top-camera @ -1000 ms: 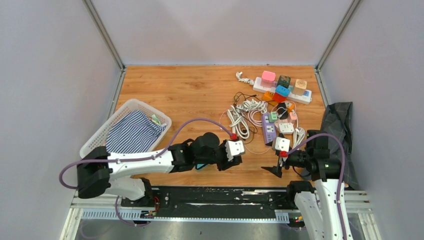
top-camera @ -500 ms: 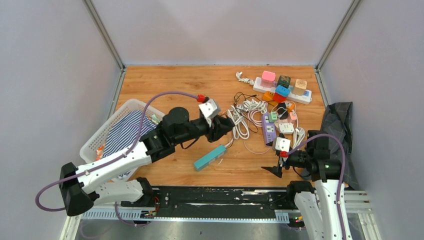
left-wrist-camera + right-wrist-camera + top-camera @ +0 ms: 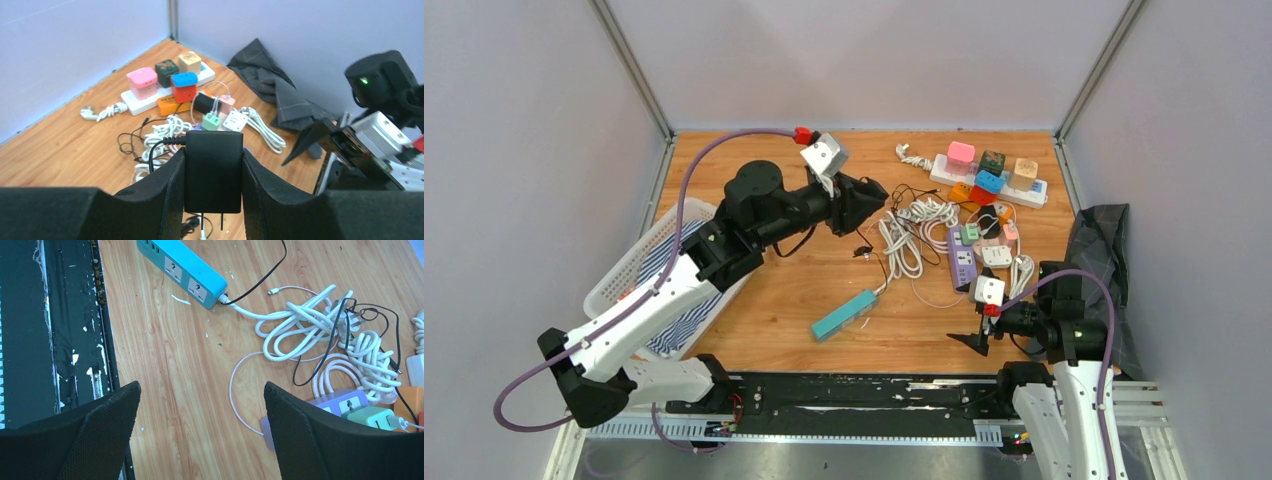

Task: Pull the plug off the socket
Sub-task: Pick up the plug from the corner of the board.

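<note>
Plug (image 3: 213, 170) is logged black, power strip (image 3: 845, 314) teal, cables (image 3: 906, 238) white. Blue-white stripes are noted on the cloth (image 3: 674, 322); basket (image 3: 619, 272) white.

The top camera looks down from behind over the whole table (image 3: 904, 340). The left wrist camera faces right, high up. The right one looks closely down at the socket (image 3: 182, 272) and cables (image 3: 310, 322); the left probably shares these cables.

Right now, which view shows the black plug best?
Left wrist: the black plug fills the centre, clamped in the left hand, prongs showing below. Top external: the hand mostly hides it. Right wrist: not in frame.
</note>
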### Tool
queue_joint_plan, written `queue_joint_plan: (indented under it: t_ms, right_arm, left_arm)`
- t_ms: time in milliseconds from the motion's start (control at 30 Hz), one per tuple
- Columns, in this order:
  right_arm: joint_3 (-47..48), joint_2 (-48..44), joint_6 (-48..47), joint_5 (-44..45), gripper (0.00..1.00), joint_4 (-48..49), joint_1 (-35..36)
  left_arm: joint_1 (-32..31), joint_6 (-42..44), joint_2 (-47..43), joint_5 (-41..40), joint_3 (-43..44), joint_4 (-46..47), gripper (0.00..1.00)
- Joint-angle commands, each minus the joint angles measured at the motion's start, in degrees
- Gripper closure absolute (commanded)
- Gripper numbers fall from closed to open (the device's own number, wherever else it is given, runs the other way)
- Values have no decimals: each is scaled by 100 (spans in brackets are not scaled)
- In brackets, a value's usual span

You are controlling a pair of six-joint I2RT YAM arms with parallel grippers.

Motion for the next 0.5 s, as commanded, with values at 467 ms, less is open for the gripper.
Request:
queue_joint_plan:
  t_ms: [467]
  right_arm:
    - [-80,-73,-119,-196,6,-204,-101]
  left_arm:
    - [916,-874,771,127,1840,-616,100]
